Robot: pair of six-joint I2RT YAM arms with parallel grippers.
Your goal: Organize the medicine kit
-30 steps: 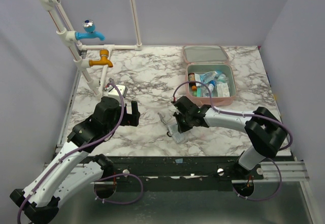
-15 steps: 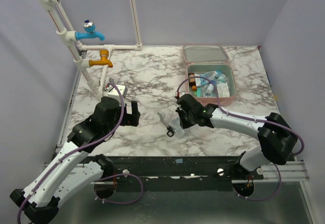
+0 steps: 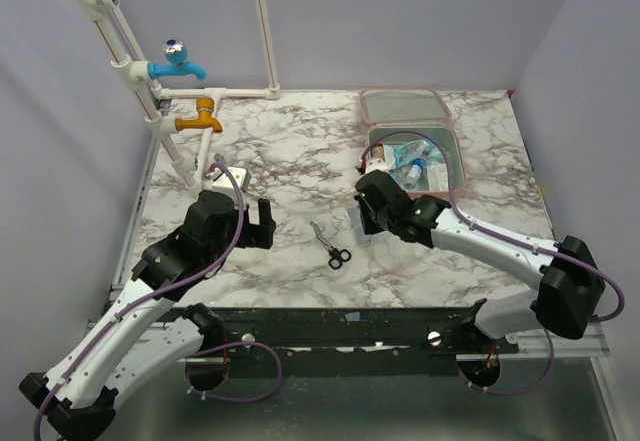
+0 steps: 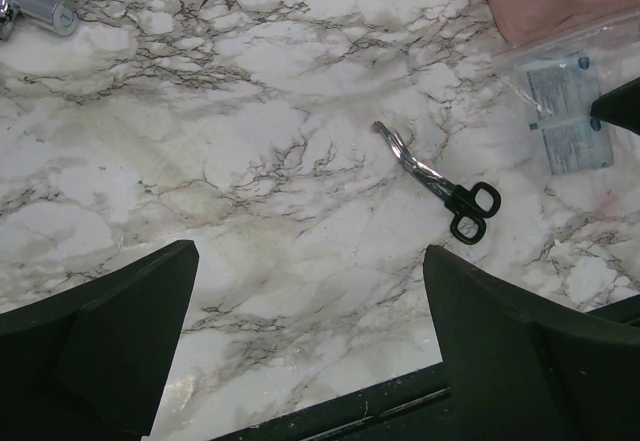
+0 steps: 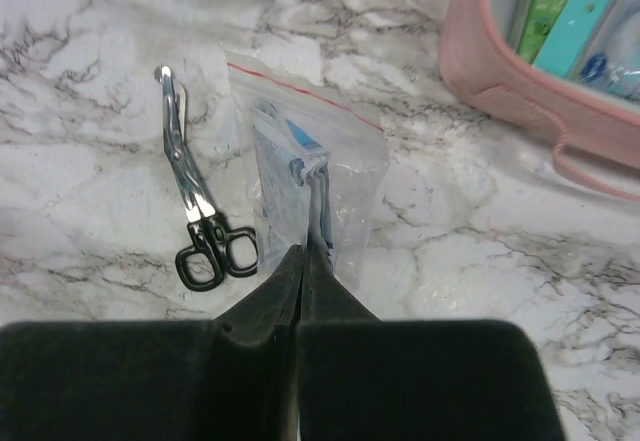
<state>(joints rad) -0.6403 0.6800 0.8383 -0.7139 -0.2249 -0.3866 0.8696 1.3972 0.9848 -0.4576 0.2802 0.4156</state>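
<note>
The pale pink medicine kit [image 3: 450, 199] lies open at the back right with boxes and bottles inside; its corner shows in the right wrist view [image 5: 520, 101] and the left wrist view [image 4: 520, 6]. My right gripper [image 3: 366, 223] is shut on a clear zip bag of wipe packets [image 5: 305, 176], held above the table just left of the kit; the bag also shows in the left wrist view [image 4: 565, 111]. Small black-handled scissors [image 3: 330, 244] lie on the marble left of it, seen too in both wrist views [image 5: 195, 211] [image 4: 440, 181]. My left gripper [image 3: 262, 223] is open and empty.
White pipes with a blue tap [image 3: 178, 61] and an orange tap [image 3: 200, 118] stand at the back left. A small white camera housing sits on my left wrist. The black table edge [image 3: 380, 316] runs along the front.
My right gripper has lifted the bag off the table and carried it right and back toward the kit. The scissors, earlier partly covered, now lie bare. The left arm has not moved.
</note>
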